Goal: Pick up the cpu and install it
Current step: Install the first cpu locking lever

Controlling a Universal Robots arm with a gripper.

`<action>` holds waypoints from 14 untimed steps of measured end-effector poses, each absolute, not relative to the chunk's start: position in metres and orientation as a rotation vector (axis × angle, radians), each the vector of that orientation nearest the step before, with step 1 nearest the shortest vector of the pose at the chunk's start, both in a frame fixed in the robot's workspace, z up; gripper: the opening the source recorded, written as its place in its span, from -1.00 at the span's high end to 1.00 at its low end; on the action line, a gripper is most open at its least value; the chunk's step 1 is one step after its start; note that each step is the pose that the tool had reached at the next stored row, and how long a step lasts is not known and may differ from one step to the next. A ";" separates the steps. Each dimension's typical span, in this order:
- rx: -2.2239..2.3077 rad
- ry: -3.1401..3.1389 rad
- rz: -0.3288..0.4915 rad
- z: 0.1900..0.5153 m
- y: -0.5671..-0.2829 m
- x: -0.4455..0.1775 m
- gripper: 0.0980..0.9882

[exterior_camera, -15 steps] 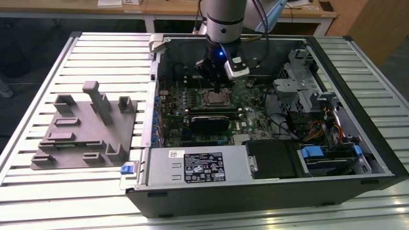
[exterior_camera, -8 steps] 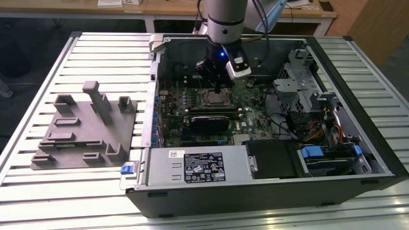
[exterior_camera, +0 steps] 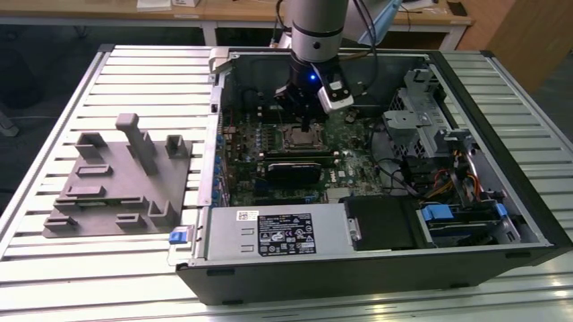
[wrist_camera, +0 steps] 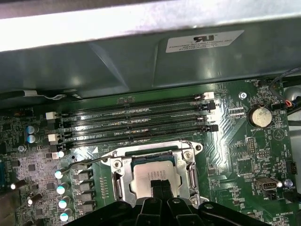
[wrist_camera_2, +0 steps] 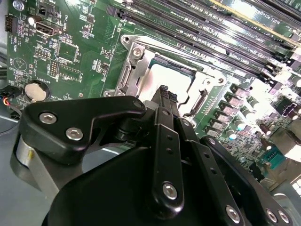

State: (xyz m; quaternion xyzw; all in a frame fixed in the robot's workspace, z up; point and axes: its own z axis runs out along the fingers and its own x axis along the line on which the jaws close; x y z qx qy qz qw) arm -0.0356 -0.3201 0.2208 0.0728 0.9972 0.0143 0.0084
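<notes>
cpu (wrist_camera: pixel 149 170): lying flat in the socket frame (wrist_camera: pixel 117 175) on the motherboard (wrist_camera: pixel 235 155), inside the open computer case (exterior_camera: pixel 501 225) that is resting on the bench (exterior_camera: pixel 54 285). In the exterior view it is sitting at 12 o'clock from the black block (exterior_camera: pixel 291 171) and at 3 o'clock from the grey fixture (exterior_camera: pixel 117 181), well apart from the fixture.

Orientation: the shiny metal top is facing up. The outline is looking near square, so no long axis is standing out. Its edges are running parallel with the frame and with the memory slots (wrist_camera: pixel 136 121).

pincer (wrist_camera: pixel 161 184): hanging straight down over the chip, fingers clenched together with nothing between them, and the tips appear to be touching the metal top. It is not gripping the chip by its edges.

Judgement: the chip is looking seated in its recess, the frame keeping it square. The vertical approach is likely keeping the arm away from the case walls.
</notes>
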 end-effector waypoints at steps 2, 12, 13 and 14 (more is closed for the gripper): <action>0.227 3.116 0.045 0.221 -0.320 -0.036 0.98; 0.227 3.116 0.045 0.221 -0.320 -0.042 0.98; 0.226 3.116 0.045 0.221 -0.320 -0.042 0.98; 0.226 3.116 0.045 0.221 -0.320 -0.043 0.98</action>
